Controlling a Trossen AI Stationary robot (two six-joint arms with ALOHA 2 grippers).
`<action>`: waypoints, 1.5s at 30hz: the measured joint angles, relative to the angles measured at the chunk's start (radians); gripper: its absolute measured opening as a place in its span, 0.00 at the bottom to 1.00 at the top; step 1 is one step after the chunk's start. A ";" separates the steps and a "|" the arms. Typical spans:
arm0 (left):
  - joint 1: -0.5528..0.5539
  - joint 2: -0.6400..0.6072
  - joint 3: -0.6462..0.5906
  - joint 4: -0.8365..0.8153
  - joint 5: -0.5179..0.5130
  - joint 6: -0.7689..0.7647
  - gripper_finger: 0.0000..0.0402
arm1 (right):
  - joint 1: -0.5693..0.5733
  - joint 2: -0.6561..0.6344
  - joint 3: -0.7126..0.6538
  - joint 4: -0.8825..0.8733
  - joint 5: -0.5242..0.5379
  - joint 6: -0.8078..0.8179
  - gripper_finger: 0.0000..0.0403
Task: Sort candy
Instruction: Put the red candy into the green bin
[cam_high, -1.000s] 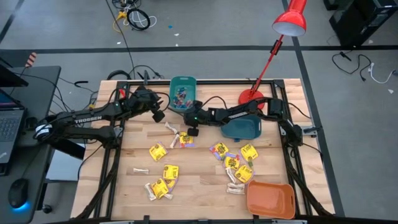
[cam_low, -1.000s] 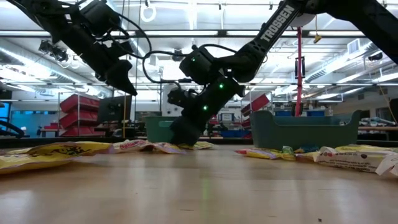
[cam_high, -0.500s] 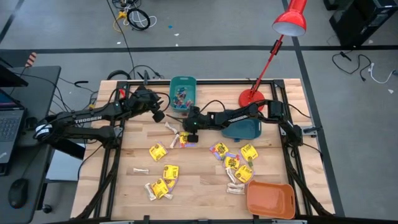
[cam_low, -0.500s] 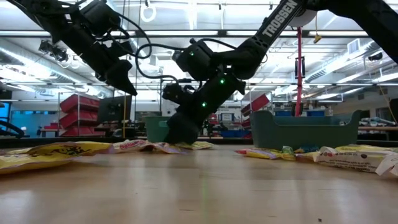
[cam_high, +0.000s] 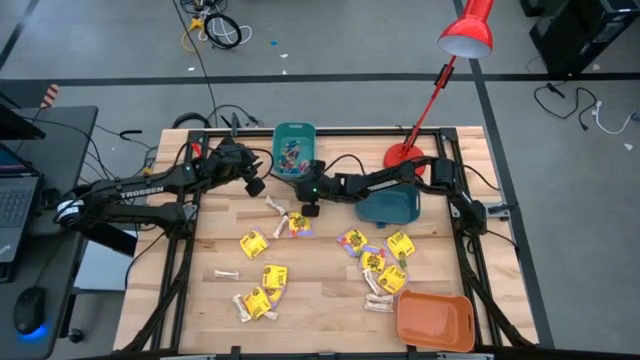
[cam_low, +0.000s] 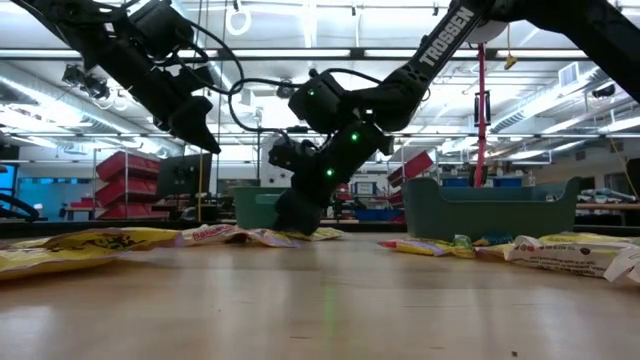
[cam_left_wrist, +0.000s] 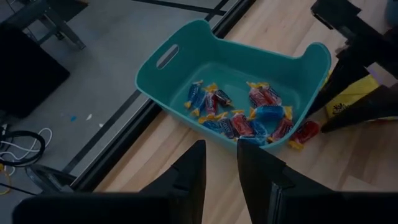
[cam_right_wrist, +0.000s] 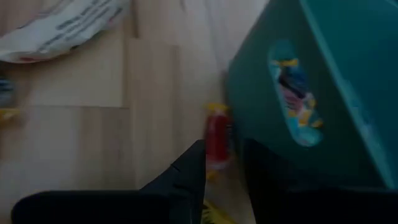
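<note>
I count three bins (cam_high: 293, 148) and roughly ten yellow packets (cam_high: 253, 243) scattered on the table (cam_high: 330, 290). My right gripper (cam_right_wrist: 217, 171) stands slightly parted over a red candy (cam_right_wrist: 217, 139) just beside the light teal bin's wall. My left gripper (cam_left_wrist: 219, 163), empty and slightly parted, hovers beside that bin.

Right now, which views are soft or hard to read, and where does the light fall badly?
Right wrist view: blurred throughout, the small red wrapped candy and teal plastic bin smeared. Low view: bright ceiling strips backlight both arms into silhouettes, and the near tabletop is out of focus. Left wrist view: fairly sharp. High view: evenly lit, no glare.
</note>
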 joint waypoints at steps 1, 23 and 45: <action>0.000 0.000 0.000 0.000 0.000 0.000 0.23 | -0.003 0.001 0.000 -0.002 -0.012 0.003 0.24; 0.000 0.000 0.000 0.004 0.013 0.000 0.23 | -0.025 0.004 0.000 -0.015 -0.081 0.089 0.24; 0.000 0.000 0.000 0.003 0.013 0.000 0.23 | -0.026 0.004 0.001 -0.040 -0.126 0.115 0.07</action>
